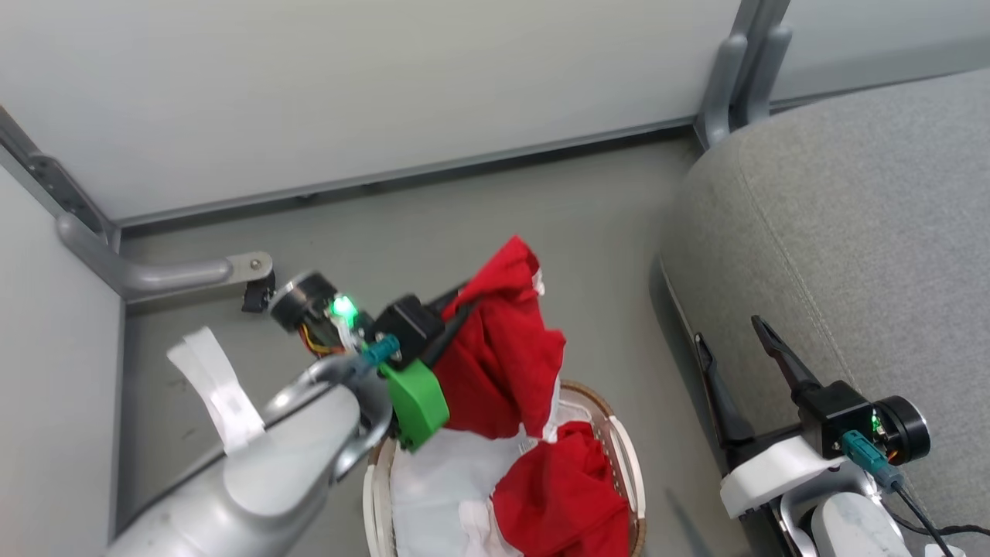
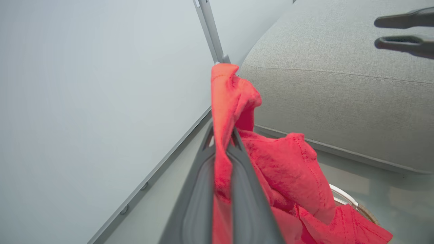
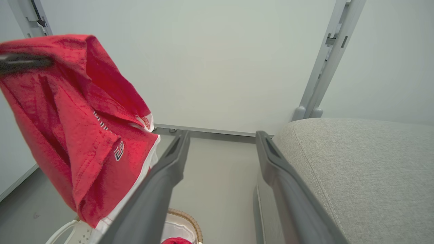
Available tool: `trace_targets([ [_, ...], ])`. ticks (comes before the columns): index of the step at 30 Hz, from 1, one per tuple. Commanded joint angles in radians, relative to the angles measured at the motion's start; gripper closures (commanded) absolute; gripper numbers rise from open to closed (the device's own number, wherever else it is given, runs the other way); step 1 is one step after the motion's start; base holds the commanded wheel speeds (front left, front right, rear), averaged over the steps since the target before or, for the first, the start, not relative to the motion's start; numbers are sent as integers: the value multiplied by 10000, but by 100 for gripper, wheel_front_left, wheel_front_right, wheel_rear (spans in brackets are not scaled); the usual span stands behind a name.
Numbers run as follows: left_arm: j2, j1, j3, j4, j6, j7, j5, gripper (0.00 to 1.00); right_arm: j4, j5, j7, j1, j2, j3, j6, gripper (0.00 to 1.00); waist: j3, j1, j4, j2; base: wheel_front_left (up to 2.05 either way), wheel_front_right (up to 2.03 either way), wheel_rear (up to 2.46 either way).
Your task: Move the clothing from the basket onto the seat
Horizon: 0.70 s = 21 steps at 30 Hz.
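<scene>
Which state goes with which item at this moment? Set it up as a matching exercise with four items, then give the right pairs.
Items
1. left end effector
2. right end effector
3. second red garment
4. seat

States
A. lying in the basket
B. grey, with no clothing on the part in view
C. open, holding nothing
D. shut on the lifted red garment, which hangs over the basket

Pairs: 1-D, 2-C, 3-A, 4-B

Pale panel walls (image 1: 348, 93) meet grey floor (image 1: 464, 209).
</scene>
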<state>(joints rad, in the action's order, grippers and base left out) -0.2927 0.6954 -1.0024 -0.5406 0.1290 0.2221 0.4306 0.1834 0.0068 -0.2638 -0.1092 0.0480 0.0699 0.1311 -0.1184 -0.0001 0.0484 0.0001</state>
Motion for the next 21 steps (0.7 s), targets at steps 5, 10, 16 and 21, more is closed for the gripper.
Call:
trace_targets([
  [5, -629, 1182, 150, 998, 23, -423, 183, 100, 16, -66, -13, 254, 41, 230, -6, 0, 742, 1, -97, -1, 0, 0, 0],
  [10, -1026, 2115, 426, 1653, 23, -844, 204, 100, -33, -124, -11, 215, 41, 644, -6, 0, 868, 1, 4, -1, 0, 0, 0],
  [16, -1216, 2936, 721, 2112, 13, -1210, 323, 100, -97, -187, -11, -92, 42, 1175, -6, 0, 932, 1, 57, -1, 0, 0, 0],
  [21, -1096, 3311, 722, 2104, 12, -1396, 325, 100, -194, -13, -11, -386, 41, 1601, -7, 0, 953, 1, 21, -1, 0, 0, 0],
])
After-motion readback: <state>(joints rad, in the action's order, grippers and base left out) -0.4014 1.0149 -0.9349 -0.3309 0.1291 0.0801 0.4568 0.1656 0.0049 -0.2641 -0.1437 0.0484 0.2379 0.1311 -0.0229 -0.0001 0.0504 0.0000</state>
